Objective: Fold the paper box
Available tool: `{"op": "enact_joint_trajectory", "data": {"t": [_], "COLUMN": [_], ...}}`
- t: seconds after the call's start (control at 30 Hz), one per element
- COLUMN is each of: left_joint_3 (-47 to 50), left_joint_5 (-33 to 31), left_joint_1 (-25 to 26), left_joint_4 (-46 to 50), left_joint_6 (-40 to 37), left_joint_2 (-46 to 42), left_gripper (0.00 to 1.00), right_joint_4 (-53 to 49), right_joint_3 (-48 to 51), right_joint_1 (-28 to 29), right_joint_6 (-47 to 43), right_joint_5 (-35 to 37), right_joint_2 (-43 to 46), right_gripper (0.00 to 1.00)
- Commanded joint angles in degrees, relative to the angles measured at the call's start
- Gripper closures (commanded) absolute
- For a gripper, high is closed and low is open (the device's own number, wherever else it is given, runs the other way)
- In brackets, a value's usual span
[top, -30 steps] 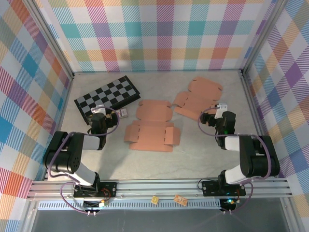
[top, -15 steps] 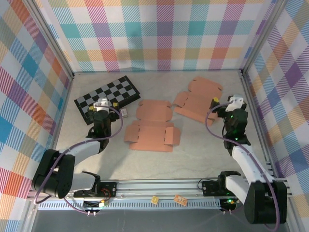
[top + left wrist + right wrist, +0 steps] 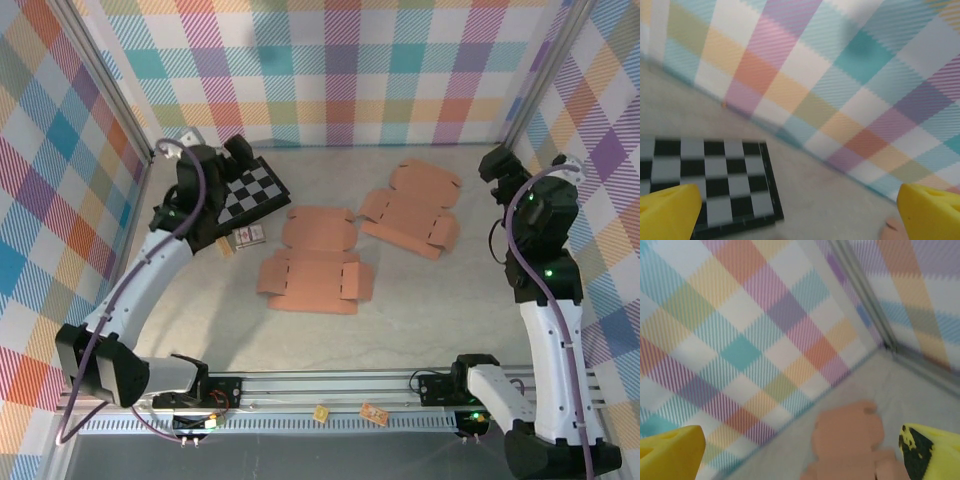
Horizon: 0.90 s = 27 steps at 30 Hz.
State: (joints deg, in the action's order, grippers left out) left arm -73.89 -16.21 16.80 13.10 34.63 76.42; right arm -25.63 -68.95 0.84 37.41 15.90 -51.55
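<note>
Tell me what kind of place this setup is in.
Probably a robot-training cell, not a home or shop: colourful plaid walls box in a grey tabletop, an aluminium rail fronts it, and flat salmon cardboard box blanks lie unfolded.

Top external: fixed high behind the arm bases, looking down and forward over the whole desk point(image 3: 420, 330) as far as the plaid back wall point(image 3: 340, 70).

Left wrist: up near the far left corner, aimed low across the desk at the back wall. Framed by the yellow fingertips point(image 3: 667, 210) of the left claw point(image 3: 800, 215) at the bottom corners. Shares the chessboard point(image 3: 715, 175) with the overhead view.

Right wrist: up near the far right corner, aimed forward at the back wall. Framed likewise by the right claw point(image 3: 800, 452). Shares the farther flat paper box point(image 3: 847, 435) with the overhead view.
</note>
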Motion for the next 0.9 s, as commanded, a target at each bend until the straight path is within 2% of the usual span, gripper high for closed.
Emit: {"op": "enact_joint_trajectory", "data": {"t": [0.0, 0.07, 0.13, 0.23, 0.3, 0.43, 0.53, 0.67, 0.87], "left_joint_3": [-2.96, -3.07, 0.22, 8.80, 15.09, 23.03, 25.27, 28.94, 39.44], "left_joint_5": [16.16, 19.90, 22.39, 23.37, 25.50, 28.30, 29.50, 31.17, 33.76], "left_joint_1": [0.33, 0.70, 2.25, 5.71, 6.23, 6.23, 6.22, 6.07, 6.06], "left_joint_4": [28.30, 36.18, 38.58, 37.03, 33.58, 26.68, 24.28, 21.35, 10.68], "left_joint_6": [11.19, 12.45, 12.91, 15.90, 19.55, 25.35, 27.11, 30.30, 42.03], "left_joint_2": [6.40, 8.10, 7.78, 5.13, 3.42, 1.75, 1.66, 0.30, -5.15], "left_gripper": [0.09, 0.19, 0.27, 0.35, 0.40, 0.45, 0.47, 0.47, 0.48], "right_joint_4": [-19.16, -26.76, -27.76, -21.79, -16.02, -9.87, -9.29, -8.04, -3.80], "right_joint_3": [-5.33, -8.24, -5.81, 3.43, 9.75, 17.58, 18.63, 21.15, 25.84], "right_joint_1": [0.11, 1.01, 4.58, 10.48, 12.52, 14.87, 17.36, 17.91, 18.13], "right_joint_6": [7.16, 8.10, 8.54, 10.93, 13.69, 17.28, 15.70, 15.97, 18.20], "right_joint_5": [-13.05, -18.49, -20.52, -21.37, -26.23, -33.68, -35.28, -37.81, -40.70], "right_joint_2": [-7.53, -13.15, -14.72, -11.30, -9.45, -11.31, -14.25, -15.60, -15.34], "right_gripper": [0.01, 0.01, 0.01, 0.01, 0.00, 0.06, 0.09, 0.12, 0.14]}}
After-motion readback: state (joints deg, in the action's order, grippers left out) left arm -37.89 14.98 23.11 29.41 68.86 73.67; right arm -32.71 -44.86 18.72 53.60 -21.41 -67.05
